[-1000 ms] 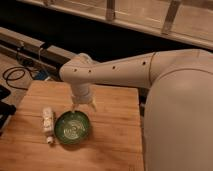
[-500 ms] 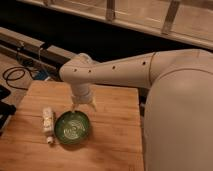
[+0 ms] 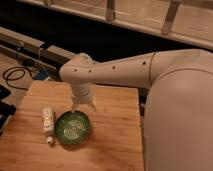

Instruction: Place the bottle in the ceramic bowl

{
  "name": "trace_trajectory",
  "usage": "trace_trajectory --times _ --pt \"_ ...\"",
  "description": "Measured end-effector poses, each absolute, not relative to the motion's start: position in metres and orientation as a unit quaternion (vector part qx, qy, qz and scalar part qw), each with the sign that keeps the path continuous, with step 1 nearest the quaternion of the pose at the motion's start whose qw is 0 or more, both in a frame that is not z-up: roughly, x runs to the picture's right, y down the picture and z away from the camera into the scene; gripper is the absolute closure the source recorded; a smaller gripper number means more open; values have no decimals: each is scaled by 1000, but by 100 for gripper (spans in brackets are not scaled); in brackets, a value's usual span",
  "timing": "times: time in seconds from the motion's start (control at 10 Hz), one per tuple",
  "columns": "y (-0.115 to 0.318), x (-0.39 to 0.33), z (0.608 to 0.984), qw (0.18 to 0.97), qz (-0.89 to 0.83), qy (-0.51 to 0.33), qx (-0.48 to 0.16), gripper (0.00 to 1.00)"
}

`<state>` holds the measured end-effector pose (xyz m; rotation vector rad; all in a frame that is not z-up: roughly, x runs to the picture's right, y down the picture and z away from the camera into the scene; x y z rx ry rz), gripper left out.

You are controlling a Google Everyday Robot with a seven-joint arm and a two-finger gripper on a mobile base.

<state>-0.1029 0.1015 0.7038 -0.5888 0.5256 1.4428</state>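
So the wooden table [image 3: 115, 130] carries just two things: one bottle [image 3: 48, 123] and one bowl [image 3: 70, 132]. The bottle lies flat near the table's left edge, roughly lengthwise from far side to near side, with what looks like its pale cap end toward the near edge. The green bowl sits just to its right, really close; I can't tell if they actually touch. There's nothing in the bowl.

The one white arm [image 3: 120, 70] reaches in from the right across the far edge and bends down, so the gripper [image 3: 83, 107] hangs over the bowl's far rim. It points down with its fingers spread and nothing between them. It's not on the bottle, and the bowl sits between the two. Nothing else on the table stands in the way.

Off the far left corner, one black cable [image 3: 11, 76] lies looped on the floor. A long pale rail [image 3: 30, 41] runs behind the table, then a dark band, then a lit framed strip [image 3: 150, 15] along the top. The robot's big pale body [image 3: 185, 115] fills the right side.
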Motion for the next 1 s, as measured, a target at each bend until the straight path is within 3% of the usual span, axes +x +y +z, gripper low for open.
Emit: trace_trajectory --times 0.6,1.0 --pt "100 -101 703 681 645 229 -260 35" --pt "70 -84 714 681 674 186 -220 35"
